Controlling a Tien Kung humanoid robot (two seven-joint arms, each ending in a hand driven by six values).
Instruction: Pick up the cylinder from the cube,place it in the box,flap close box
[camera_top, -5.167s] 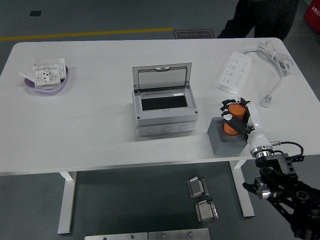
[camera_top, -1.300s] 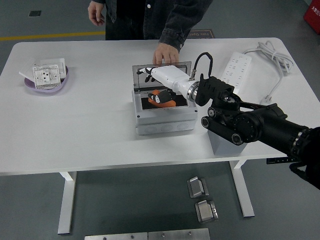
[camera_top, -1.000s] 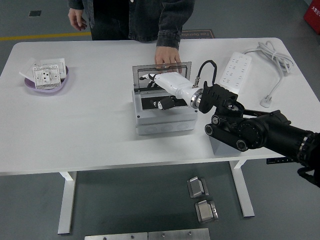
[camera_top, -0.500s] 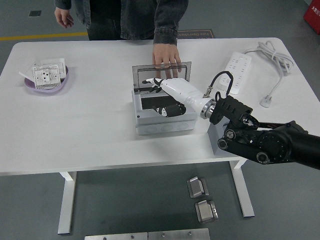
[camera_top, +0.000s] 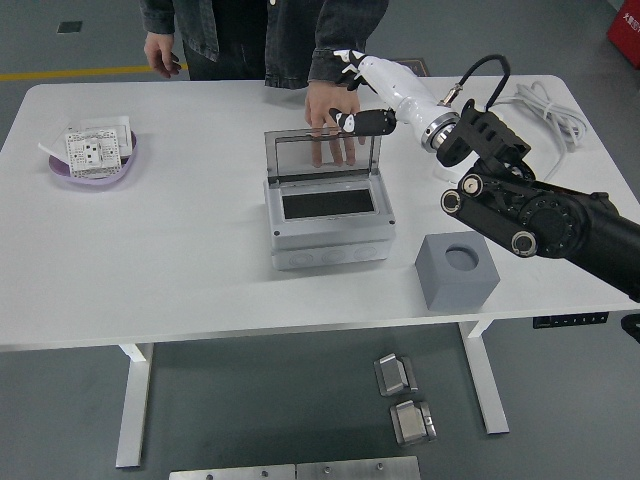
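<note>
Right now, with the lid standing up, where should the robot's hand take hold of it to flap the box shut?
Take the lid by its free top edge, coming from behind and above. It stands upright, hinged along the box's back rim, so pressing forward there should swing it down. The right hand hovers above that edge; a person's hand rests just behind it.

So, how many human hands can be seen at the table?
2: one hand rests flat behind the box's open lid; the other hand hangs at the far edge, upper left.
</note>
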